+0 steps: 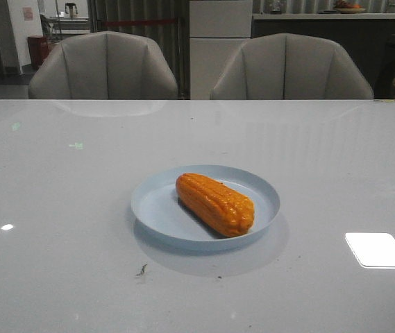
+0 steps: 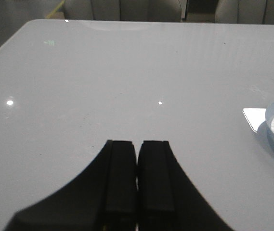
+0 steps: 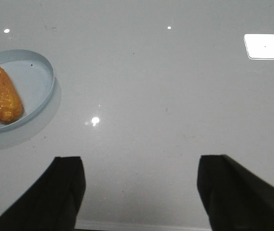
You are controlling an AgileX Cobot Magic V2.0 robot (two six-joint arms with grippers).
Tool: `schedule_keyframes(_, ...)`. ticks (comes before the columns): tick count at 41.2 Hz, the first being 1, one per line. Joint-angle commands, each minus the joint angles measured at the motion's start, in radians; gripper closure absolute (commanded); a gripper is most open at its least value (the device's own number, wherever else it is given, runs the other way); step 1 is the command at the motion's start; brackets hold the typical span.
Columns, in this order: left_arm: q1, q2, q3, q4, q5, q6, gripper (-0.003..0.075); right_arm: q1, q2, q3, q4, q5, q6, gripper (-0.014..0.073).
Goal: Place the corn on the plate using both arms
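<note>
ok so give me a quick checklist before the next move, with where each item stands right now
1. Corn on the plate: ok, it lies wholly inside the rim, slanted across the middle.
2. Plate flat on the table: ok, no tilt shows in the front view.
3. Left end effector free of load: ok, fingers closed together, nothing between them, over bare table beside the plate.
4. Right end effector free of load: ok, fingers spread wide, empty, clear of the plate.
5. Arms clear of the corn: ok, neither arm shows in the front view.
6. Corn stable against rolling: cannot tell from stills.
</note>
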Motion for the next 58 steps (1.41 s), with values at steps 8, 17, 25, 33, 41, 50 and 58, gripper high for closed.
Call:
schedule_keyframes(8,0.057,-0.178,0.055,-0.005,-0.095,-0.01,0.0619,-0.008,0.02,-0.029,0.0,-0.069,-0.01,0.0002)
schedule_keyframes(17,0.063,-0.211,0.136,-0.005,-0.089,-0.01,0.0619,-0.008,0.02,-0.029,0.0,-0.068,-0.01,0.0002)
schedule_keyframes(25,0.063,-0.211,0.14,-0.012,-0.082,-0.01,0.0619,-0.008,0.02,-0.029,0.0,-0.068,-0.01,0.0002)
schedule_keyframes(33,0.063,-0.211,0.14,-0.012,-0.082,-0.01,0.0619,-0.008,0.02,-0.029,0.0,-0.068,-0.01,0.0002)
schedule_keyframes(41,0.063,-0.211,0.14,-0.012,-0.082,-0.01,0.0619,-0.008,0.02,-0.029,0.0,-0.068,-0.01,0.0002)
schedule_keyframes(50,0.063,-0.211,0.14,-0.012,-0.082,-0.01,0.0627,-0.008,0.02,-0.029,0.0,-0.068,-0.01,0.0002)
schedule_keyframes(58,0.063,-0.211,0.14,-0.012,-0.082,-0.01,0.0627,-0.008,0.02,-0.029,-0.035,-0.076,-0.01,0.0002)
